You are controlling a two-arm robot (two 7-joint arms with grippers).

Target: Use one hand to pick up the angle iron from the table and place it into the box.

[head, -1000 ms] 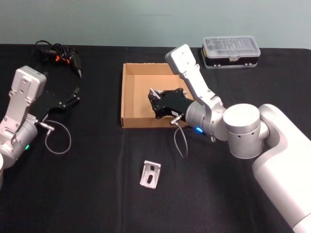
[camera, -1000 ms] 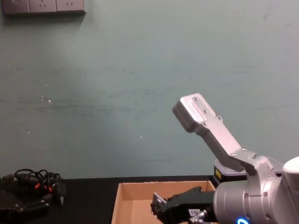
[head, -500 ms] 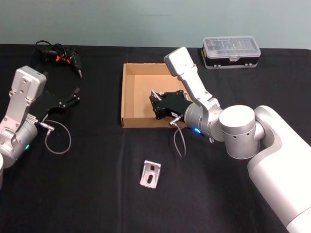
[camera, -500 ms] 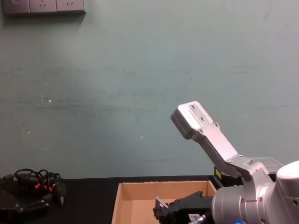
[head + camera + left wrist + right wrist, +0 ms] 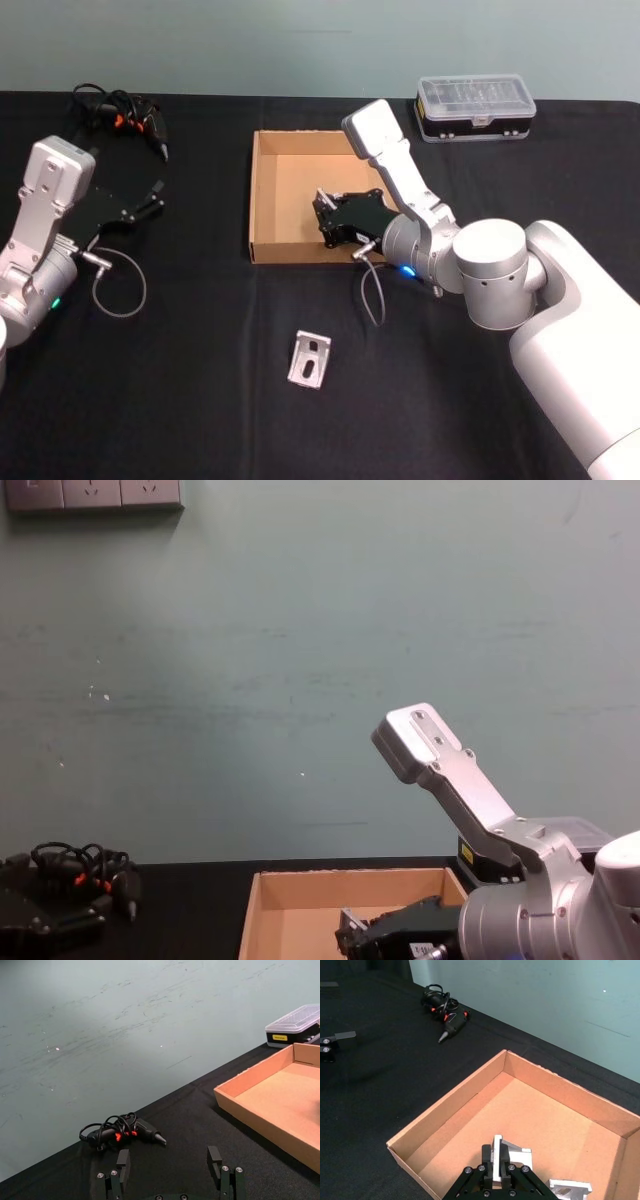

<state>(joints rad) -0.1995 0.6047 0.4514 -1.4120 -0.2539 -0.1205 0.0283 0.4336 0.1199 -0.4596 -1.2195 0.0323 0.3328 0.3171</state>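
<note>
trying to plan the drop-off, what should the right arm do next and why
Probably open the right end effector and let go. It is shut on the held angle iron, inside the walls of the box and low over its floor, beside a second angle iron lying there. A third angle iron lies on the table. The left end effector sits open at the left.

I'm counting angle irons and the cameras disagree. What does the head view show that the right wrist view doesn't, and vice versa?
Head view adds a loose angle iron on the table in front of the box, plus the plastic case. Right wrist view adds a held angle iron in the right gripper and a second angle iron on the box floor. Both share the box, that gripper and the corded tool.
</note>
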